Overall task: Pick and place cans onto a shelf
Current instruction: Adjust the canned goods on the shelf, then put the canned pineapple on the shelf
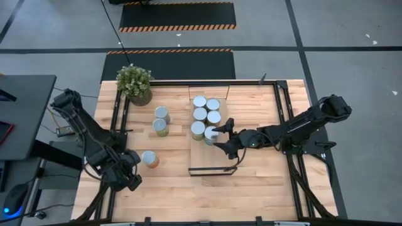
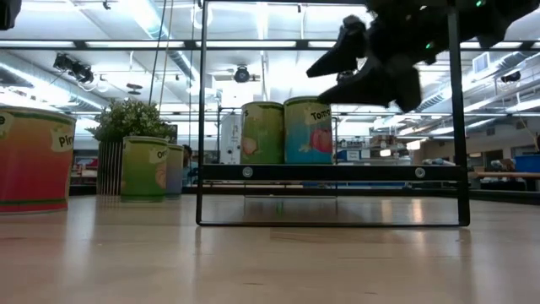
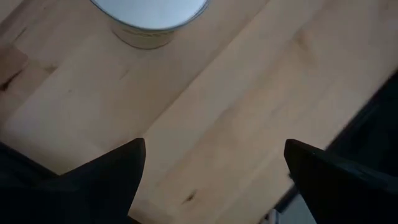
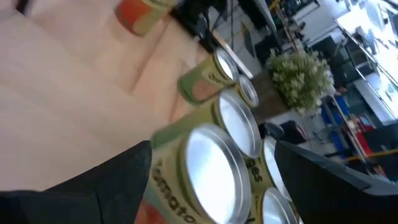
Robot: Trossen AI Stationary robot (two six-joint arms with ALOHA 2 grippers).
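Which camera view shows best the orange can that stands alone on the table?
The low view: the orange can shows much of its side and label. The high view shows its top beside the left gripper; the right wrist view shows it blurred; the left wrist view shows a can's rim.

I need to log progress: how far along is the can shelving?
Done: five silver-topped tins stand clustered on the light-wood shelf board. In hand: the right gripper, fingers open, is at a sixth tin on the board. Left: three cans on the table, two near the potted plant, one orange-labelled beside the left gripper, which is moving, open.
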